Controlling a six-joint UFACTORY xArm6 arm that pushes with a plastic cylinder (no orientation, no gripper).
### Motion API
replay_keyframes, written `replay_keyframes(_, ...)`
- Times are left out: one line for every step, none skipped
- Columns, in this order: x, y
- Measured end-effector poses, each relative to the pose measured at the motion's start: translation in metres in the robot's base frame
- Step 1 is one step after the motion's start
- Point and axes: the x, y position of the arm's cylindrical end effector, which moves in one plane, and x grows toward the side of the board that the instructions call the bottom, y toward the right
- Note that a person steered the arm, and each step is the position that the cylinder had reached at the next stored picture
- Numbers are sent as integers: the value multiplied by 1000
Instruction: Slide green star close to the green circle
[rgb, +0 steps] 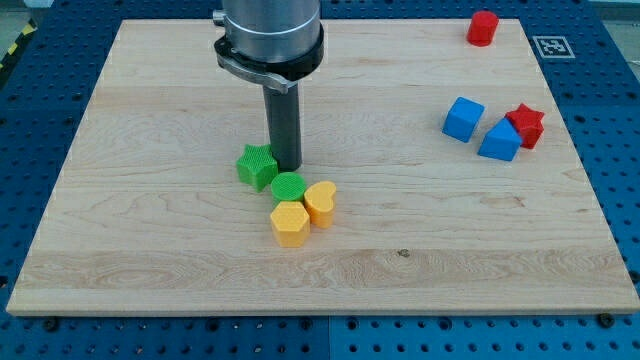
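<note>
The green star (256, 165) lies on the wooden board (150, 230) a little left of centre. The green circle (288, 186) sits just to its lower right, almost touching it. My tip (287, 165) stands at the star's right side, directly above the green circle in the view, close to both. The rod rises from there to the arm's grey body at the view's top.
A yellow heart (320, 202) and a yellow hexagon (290, 223) sit right below the green circle. At the view's right are a blue cube (463, 118), a second blue block (499, 141) and a red star (526, 124). A red block (483, 27) is at the top right.
</note>
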Motion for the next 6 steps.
replay_keyframes(-37, 17)
replay_keyframes(-50, 3)
replay_keyframes(-50, -34)
replay_keyframes(-41, -57)
replay_keyframes(5, -57)
replay_keyframes(30, -46)
